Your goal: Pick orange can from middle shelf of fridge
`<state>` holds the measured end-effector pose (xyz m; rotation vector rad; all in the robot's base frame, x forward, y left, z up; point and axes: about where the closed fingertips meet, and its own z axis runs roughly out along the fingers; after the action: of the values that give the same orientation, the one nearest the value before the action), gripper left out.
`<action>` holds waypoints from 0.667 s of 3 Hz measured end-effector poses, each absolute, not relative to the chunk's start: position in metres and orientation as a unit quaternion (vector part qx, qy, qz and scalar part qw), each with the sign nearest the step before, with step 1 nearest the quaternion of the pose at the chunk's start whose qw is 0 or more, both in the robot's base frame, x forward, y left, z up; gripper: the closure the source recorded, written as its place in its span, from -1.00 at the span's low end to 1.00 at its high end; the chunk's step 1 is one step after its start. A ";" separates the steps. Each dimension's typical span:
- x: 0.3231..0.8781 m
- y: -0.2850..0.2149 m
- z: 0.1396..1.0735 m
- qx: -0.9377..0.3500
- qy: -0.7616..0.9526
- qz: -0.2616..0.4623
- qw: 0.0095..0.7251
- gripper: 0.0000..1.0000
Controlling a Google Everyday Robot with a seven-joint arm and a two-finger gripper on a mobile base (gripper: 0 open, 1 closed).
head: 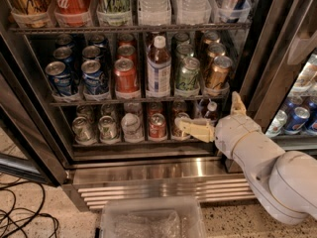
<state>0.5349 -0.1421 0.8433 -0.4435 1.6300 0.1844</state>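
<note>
At the lower right of the open fridge (pixel 148 170), the end effector (pixel 208 111) hangs in front of the bottom rack (pixel 124 144) of mostly silver cans, below the level of the middle shelf (pixel 99 102). Its two fingers are spread wide apart and hold nothing. One finger (pixel 194 129) reaches left across the front of the bottom-rack cans, and the other (pixel 237 104) points upward, its tip just right of the middle shelf's front edge.

The orange can (pixel 218 73) stands upright at the front of the rightmost column on the middle shelf, in its clear tray, with more cans of the same colour lined up behind it. A green can (pixel 188 73) stands just beside it on the left, then a white-capped bottle (pixel 158 66) and a red can (pixel 126 76). The fridge's dark side wall is close on the can's right.

I judge this to be the approach step: the can is untouched and the end effector sits lower than it needs to. The next move calls for raising the end effector to the height of the can's body and turning it so that the fingers straddle the can, then driving forward. Room is tight: one finger must slip between the orange and green cans without nudging the green one, and the other has little space by the wall.
</note>
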 end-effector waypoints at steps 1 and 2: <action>0.537 -0.143 0.839 -0.182 0.722 0.078 0.663 -1.00; 0.558 -0.121 0.848 -0.190 0.692 0.056 0.694 -1.00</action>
<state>0.5575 -0.1208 0.8476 -0.4244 1.5449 0.1244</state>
